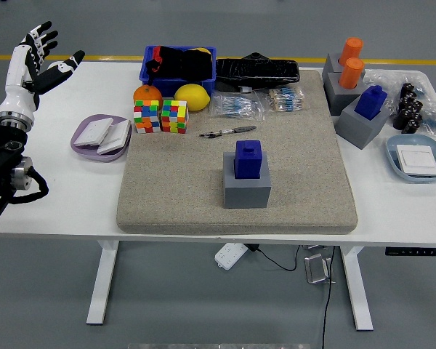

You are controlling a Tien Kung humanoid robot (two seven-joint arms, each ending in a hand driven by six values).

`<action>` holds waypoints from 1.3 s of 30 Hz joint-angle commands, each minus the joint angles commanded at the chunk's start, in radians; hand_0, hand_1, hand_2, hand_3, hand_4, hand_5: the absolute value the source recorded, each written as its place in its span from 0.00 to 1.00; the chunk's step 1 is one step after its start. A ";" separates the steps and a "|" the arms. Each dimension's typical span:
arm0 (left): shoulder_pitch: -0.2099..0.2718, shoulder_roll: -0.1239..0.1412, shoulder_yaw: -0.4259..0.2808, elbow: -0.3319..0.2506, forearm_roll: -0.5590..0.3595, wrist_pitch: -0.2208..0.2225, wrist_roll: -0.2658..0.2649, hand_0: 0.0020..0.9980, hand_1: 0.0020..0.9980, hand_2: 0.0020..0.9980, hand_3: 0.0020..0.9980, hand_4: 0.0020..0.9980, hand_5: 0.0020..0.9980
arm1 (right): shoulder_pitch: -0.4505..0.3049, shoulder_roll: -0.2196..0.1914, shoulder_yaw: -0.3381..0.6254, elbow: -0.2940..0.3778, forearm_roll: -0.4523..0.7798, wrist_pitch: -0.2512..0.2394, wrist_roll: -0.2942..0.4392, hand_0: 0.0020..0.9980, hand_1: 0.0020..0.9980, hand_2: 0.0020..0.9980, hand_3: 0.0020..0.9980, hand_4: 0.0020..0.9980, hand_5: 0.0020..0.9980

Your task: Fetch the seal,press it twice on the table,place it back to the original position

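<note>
"One hand [30,62] up, fingers spread, empty, at the table's far left; where's the seal?"

"Blue seal [248,158] sits in its gray holder [246,188], mid-mat. Approach from above; lift straight."

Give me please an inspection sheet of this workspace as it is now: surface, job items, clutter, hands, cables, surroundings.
Surface: white table with a beige mat over its middle.
Job's things: blue seal upright in a grey holder at mat centre, untouched.
Clutter: two colour cubes, an orange, a lemon, blue bin, purple dish, pen, two orange seals, a second blue seal, blue tray.
Hands: left hand raised at the table's far left corner, fingers spread, holding nothing; right hand not in view.
Cables: a power strip and black cable hang below the table.
Surroundings: grey floor with a yellow line; no person seen.
</note>
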 joint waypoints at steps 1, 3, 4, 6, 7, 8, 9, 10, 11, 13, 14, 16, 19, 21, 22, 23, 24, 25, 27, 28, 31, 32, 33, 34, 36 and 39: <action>-0.001 0.000 0.000 -0.001 0.000 0.000 0.000 0.92 0.87 0.88 0.91 0.87 0.22 | 0.000 0.000 0.000 0.000 0.001 -0.001 0.000 0.89 0.75 0.73 0.75 0.86 0.55; -0.001 0.001 -0.001 -0.002 0.001 0.001 -0.001 0.92 0.87 0.88 0.91 0.87 0.22 | 0.000 -0.001 0.001 0.000 0.002 -0.002 0.000 0.89 0.75 0.73 0.75 0.86 0.55; -0.001 0.001 -0.001 -0.002 0.001 0.001 -0.001 0.92 0.87 0.88 0.91 0.87 0.22 | 0.000 -0.001 0.001 0.000 0.002 -0.002 0.000 0.89 0.75 0.73 0.75 0.86 0.55; -0.001 0.002 -0.001 -0.003 0.001 0.001 0.000 0.92 0.87 0.88 0.91 0.87 0.21 | 0.000 -0.001 -0.002 0.000 0.003 -0.002 0.000 0.89 0.74 0.73 0.75 0.86 0.55; -0.001 0.002 -0.002 -0.004 0.002 0.001 0.000 0.92 0.87 0.88 0.91 0.87 0.21 | 0.000 -0.002 -0.003 0.000 0.005 -0.002 0.001 0.89 0.74 0.73 0.75 0.86 0.55; -0.001 0.002 -0.002 -0.004 0.002 0.001 0.000 0.92 0.87 0.88 0.91 0.87 0.21 | 0.000 -0.002 -0.005 0.000 0.005 -0.002 0.001 0.89 0.74 0.73 0.75 0.86 0.55; -0.001 0.003 -0.002 -0.005 0.002 0.002 0.000 0.92 0.87 0.88 0.91 0.87 0.21 | 0.000 -0.002 -0.006 0.000 0.006 -0.002 0.000 0.89 0.74 0.73 0.75 0.86 0.55; -0.002 0.003 -0.002 -0.006 0.003 0.002 0.001 0.92 0.87 0.88 0.91 0.87 0.21 | 0.001 -0.002 -0.008 0.000 0.007 -0.002 0.000 0.89 0.74 0.73 0.75 0.86 0.55; -0.001 0.003 -0.003 -0.006 0.003 0.002 0.001 0.92 0.87 0.88 0.91 0.87 0.20 | 0.001 -0.002 -0.010 0.000 0.009 -0.002 0.000 0.89 0.75 0.73 0.75 0.85 0.55; 0.000 0.004 -0.003 -0.005 0.002 0.003 0.000 0.92 0.87 0.88 0.91 0.87 0.20 | 0.003 -0.003 -0.017 0.000 0.015 -0.002 0.001 0.89 0.75 0.73 0.75 0.85 0.55; 0.000 0.004 -0.002 -0.004 0.002 0.002 0.001 0.92 0.87 0.88 0.91 0.87 0.20 | 0.004 -0.005 -0.024 0.000 0.021 -0.002 0.002 0.89 0.75 0.73 0.75 0.85 0.55; -0.002 0.003 0.001 -0.003 0.002 0.002 0.002 0.92 0.87 0.88 0.91 0.87 0.20 | 0.004 -0.007 -0.029 0.000 0.024 -0.001 0.001 0.89 0.75 0.73 0.75 0.85 0.55; -0.003 0.002 0.000 -0.004 0.002 0.002 0.001 0.91 0.87 0.88 0.91 0.86 0.19 | 0.001 -0.008 -0.019 0.000 0.018 -0.002 -0.004 0.89 0.75 0.73 0.75 0.85 0.55; -0.003 0.003 0.000 -0.005 0.002 0.002 0.002 0.91 0.87 0.88 0.91 0.86 0.19 | 0.000 -0.008 -0.013 0.000 0.013 -0.002 -0.007 0.89 0.75 0.73 0.75 0.85 0.55; -0.003 0.003 0.000 -0.005 0.003 0.002 0.002 0.91 0.87 0.88 0.91 0.86 0.19 | 0.000 -0.007 -0.009 0.000 0.011 -0.003 -0.008 0.89 0.75 0.73 0.75 0.85 0.55; -0.002 0.004 0.000 -0.004 0.003 0.002 0.002 0.91 0.87 0.88 0.91 0.86 0.18 | 0.000 -0.007 -0.009 0.000 0.010 -0.003 -0.008 0.89 0.75 0.73 0.75 0.85 0.54; -0.002 0.004 0.000 -0.004 0.002 0.002 0.002 0.91 0.87 0.88 0.91 0.86 0.18 | 0.000 -0.006 -0.009 0.000 0.010 -0.003 -0.008 0.89 0.75 0.73 0.75 0.85 0.54; -0.001 0.004 0.000 -0.003 0.002 0.002 0.003 0.91 0.87 0.88 0.91 0.86 0.18 | 0.001 -0.005 -0.009 0.000 0.010 -0.003 -0.008 0.89 0.75 0.73 0.75 0.85 0.54; 0.000 0.004 0.000 -0.004 0.002 0.001 0.004 0.91 0.87 0.88 0.91 0.86 0.18 | 0.002 -0.003 -0.011 0.000 0.013 -0.002 -0.006 0.89 0.75 0.73 0.75 0.85 0.54; 0.001 0.004 0.001 -0.005 0.003 0.001 0.004 0.91 0.87 0.88 0.91 0.86 0.18 | 0.003 -0.003 -0.013 0.000 0.015 -0.002 -0.005 0.89 0.75 0.73 0.75 0.85 0.54; 0.001 0.004 0.003 -0.006 0.003 0.000 0.005 0.91 0.87 0.87 0.91 0.86 0.17 | 0.006 -0.005 -0.028 0.000 0.026 -0.002 -0.005 0.89 0.75 0.73 0.75 0.85 0.54; 0.001 0.004 0.005 -0.006 0.004 0.000 0.006 0.91 0.87 0.87 0.91 0.86 0.17 | 0.007 -0.006 -0.031 0.000 0.027 -0.002 -0.005 0.89 0.75 0.73 0.75 0.85 0.54; 0.002 0.004 0.006 -0.007 0.004 0.000 0.006 0.91 0.87 0.87 0.91 0.86 0.17 | 0.007 -0.007 -0.032 0.000 0.028 -0.003 -0.004 0.89 0.75 0.73 0.75 0.85 0.54; 0.002 0.005 0.006 -0.007 0.004 0.000 0.006 0.91 0.87 0.87 0.91 0.86 0.17 | 0.007 -0.008 -0.033 0.000 0.028 -0.003 -0.004 0.89 0.75 0.73 0.75 0.85 0.54; 0.003 0.007 0.007 -0.007 0.004 0.000 0.006 0.91 0.87 0.87 0.91 0.85 0.17 | 0.007 -0.010 -0.035 0.000 0.028 -0.003 -0.003 0.89 0.75 0.73 0.75 0.85 0.54; 0.002 0.008 0.009 -0.008 0.005 -0.001 0.008 0.91 0.87 0.87 0.91 0.85 0.17 | 0.006 -0.009 -0.031 0.000 0.025 -0.003 -0.006 0.89 0.75 0.73 0.75 0.85 0.54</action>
